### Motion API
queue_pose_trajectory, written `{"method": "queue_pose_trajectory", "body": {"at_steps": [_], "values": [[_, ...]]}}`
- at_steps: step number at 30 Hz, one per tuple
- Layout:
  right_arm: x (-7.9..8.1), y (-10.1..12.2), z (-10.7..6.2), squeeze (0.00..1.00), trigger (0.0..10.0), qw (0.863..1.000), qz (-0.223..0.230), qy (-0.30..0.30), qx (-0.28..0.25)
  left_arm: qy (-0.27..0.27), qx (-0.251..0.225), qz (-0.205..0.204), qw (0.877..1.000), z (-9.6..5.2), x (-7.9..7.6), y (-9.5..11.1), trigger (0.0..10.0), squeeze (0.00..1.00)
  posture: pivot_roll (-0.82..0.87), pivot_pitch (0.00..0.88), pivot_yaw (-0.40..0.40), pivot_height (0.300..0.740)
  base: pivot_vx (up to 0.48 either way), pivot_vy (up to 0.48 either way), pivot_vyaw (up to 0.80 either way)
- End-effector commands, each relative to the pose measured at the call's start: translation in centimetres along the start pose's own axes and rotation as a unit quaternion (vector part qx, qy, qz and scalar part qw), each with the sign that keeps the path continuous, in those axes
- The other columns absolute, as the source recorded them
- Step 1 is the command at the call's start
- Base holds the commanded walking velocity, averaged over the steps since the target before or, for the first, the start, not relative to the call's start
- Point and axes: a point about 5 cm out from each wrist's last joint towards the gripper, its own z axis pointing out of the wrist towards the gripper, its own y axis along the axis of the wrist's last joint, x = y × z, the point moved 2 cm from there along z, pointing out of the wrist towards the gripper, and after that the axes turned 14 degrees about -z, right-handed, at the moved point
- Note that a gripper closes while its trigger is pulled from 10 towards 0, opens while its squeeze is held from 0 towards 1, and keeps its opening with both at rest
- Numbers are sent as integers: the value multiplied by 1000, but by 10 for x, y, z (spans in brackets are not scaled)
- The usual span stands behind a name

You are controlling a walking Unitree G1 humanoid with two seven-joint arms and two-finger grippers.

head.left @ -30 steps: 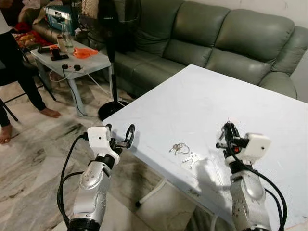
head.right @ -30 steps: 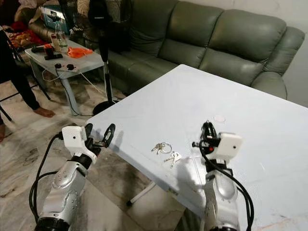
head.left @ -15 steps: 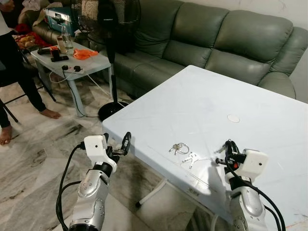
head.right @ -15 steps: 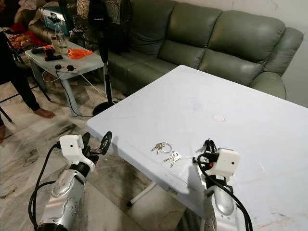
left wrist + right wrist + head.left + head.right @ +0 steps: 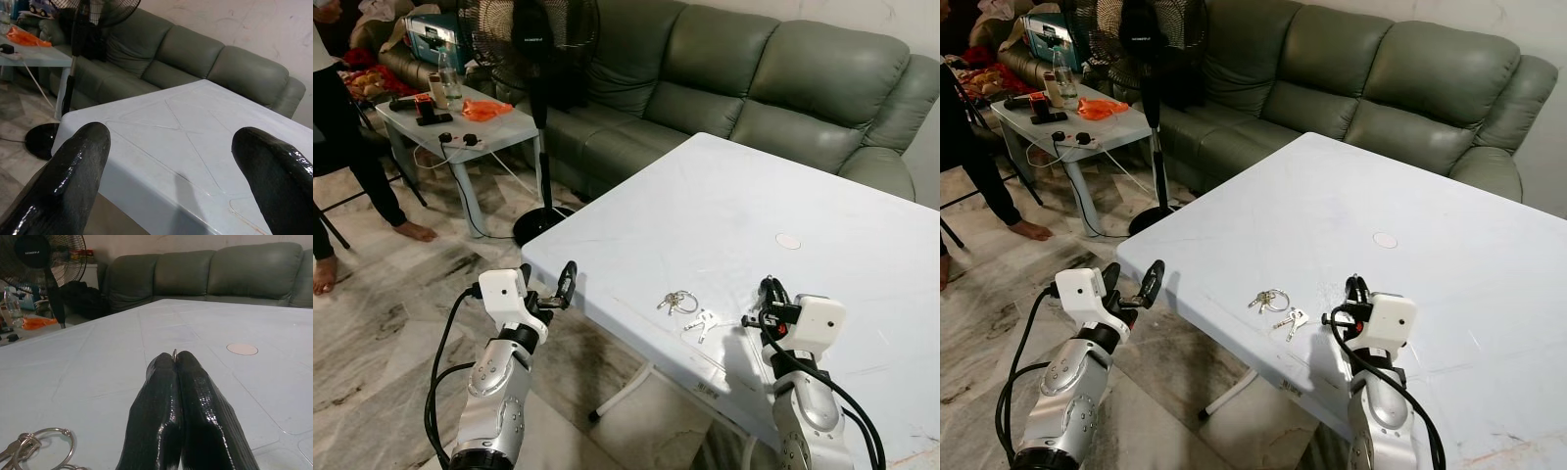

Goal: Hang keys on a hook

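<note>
No legible writing. Keys (image 5: 683, 307) lie near counter (image 5: 744, 206) front edge. Right end effector (image 5: 768, 291) closed on a small metal object, beside them; left end effector (image 5: 546, 284) open, off the corner.

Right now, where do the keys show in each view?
Left eye view: keys near the table's front edge, beside the right end effector.
Right eye view: keys, same spot.
Right wrist view: key ring, lower corner.
Shared landmark: round white disc.
</note>
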Motion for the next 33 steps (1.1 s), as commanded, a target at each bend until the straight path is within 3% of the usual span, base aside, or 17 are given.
{"method": "queue_pose_trajectory", "body": {"at_steps": [1, 33], "values": [[0, 9, 4, 0, 10000, 1000, -4, 0, -13, -6, 0, -1, 1000, 4, -3, 2, 10000, 0, -8, 0, -46, 740, 0, 330, 0], [4, 8, 4, 0, 10000, 1000, -8, 13, -11, -9, -2, -3, 1000, 6, -4, 1, 10000, 0, -6, 0, -60, 740, 0, 385, 0]]}}
